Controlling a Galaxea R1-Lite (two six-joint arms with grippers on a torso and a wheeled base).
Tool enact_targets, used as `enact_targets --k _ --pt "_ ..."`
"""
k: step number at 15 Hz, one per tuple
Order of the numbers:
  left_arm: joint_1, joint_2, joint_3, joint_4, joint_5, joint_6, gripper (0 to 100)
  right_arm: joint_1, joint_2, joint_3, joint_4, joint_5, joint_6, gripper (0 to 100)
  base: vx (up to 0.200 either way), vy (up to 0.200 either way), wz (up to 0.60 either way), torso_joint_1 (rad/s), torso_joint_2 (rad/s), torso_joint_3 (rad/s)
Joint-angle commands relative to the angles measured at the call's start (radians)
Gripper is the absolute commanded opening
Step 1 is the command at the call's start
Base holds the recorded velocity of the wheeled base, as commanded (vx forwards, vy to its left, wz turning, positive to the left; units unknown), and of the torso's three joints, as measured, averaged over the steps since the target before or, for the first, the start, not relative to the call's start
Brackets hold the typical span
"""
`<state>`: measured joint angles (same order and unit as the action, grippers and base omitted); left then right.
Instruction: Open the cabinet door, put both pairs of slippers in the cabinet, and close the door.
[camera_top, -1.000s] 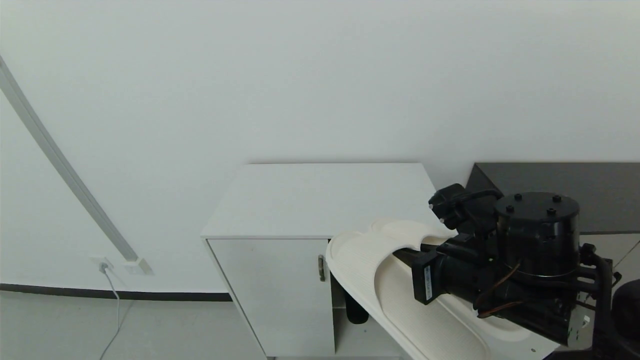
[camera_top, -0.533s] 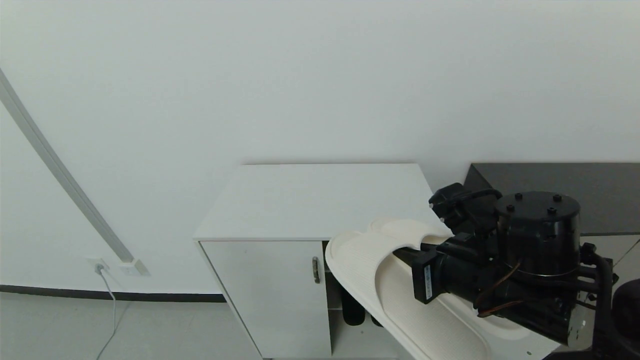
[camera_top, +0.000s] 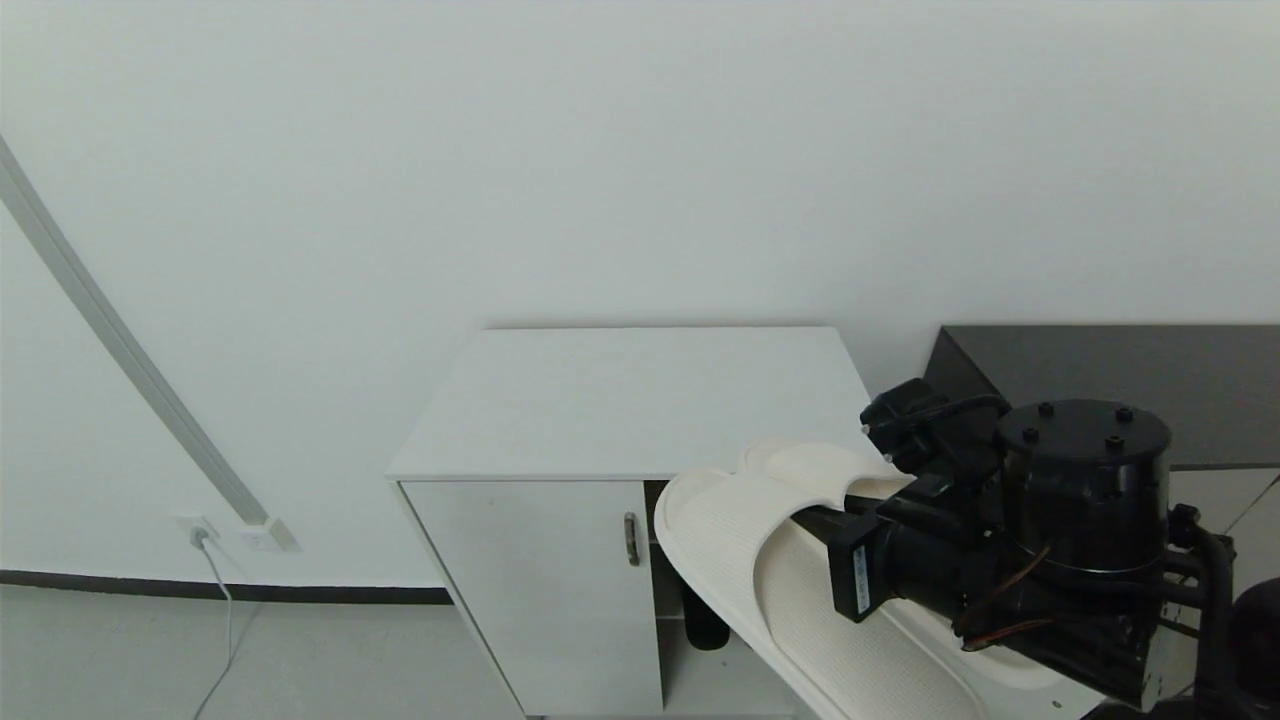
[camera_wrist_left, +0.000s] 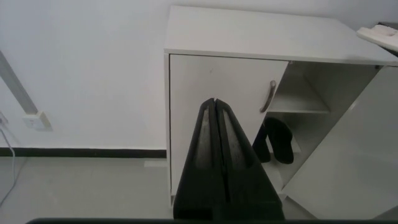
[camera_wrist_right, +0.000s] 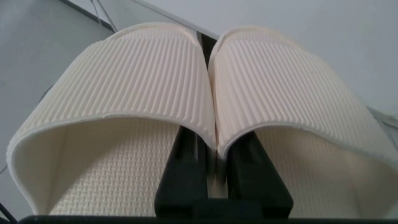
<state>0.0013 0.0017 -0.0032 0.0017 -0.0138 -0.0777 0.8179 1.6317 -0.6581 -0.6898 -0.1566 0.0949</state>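
Cream slippers astride fingers (right)

Half a second on, my right arm has dipped: the cream slippers clamped in my right gripper sit a little lower in the head view and a touch further to my right. Their toes now cross the open side of the cabinet slightly further down and hide more of the black slippers inside. Between a second ago and half a second ago, the cabinet, its door handle and the wall socket all slid a little to my left together. That was my head camera shifting, not the furniture moving.
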Motion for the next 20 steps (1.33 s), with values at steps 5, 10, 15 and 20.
enact_targets --k 5,10,15,20 --pt "0.000 0.000 0.000 0.000 0.000 -0.001 0 0.010 0.007 0.026 -0.025 0.000 -0.007 0 0.000 0.000 0.00 -0.078 0.18 0.095" --pt "0.000 0.001 0.000 0.000 0.000 -0.001 0 0.014 0.004 0.035 -0.030 0.000 -0.018 0 0.000 0.000 0.00 -0.160 0.36 0.202" --pt "0.000 0.001 0.000 0.000 0.000 -0.001 0 0.017 0.004 0.044 -0.030 0.000 -0.020 0 0.000 0.000 0.00 -0.186 0.43 0.238" --pt "0.000 0.001 0.000 0.000 0.000 -0.002 0 0.017 0.005 0.049 -0.030 0.002 -0.020 0 0.000 0.000 0.00 -0.232 0.56 0.320"
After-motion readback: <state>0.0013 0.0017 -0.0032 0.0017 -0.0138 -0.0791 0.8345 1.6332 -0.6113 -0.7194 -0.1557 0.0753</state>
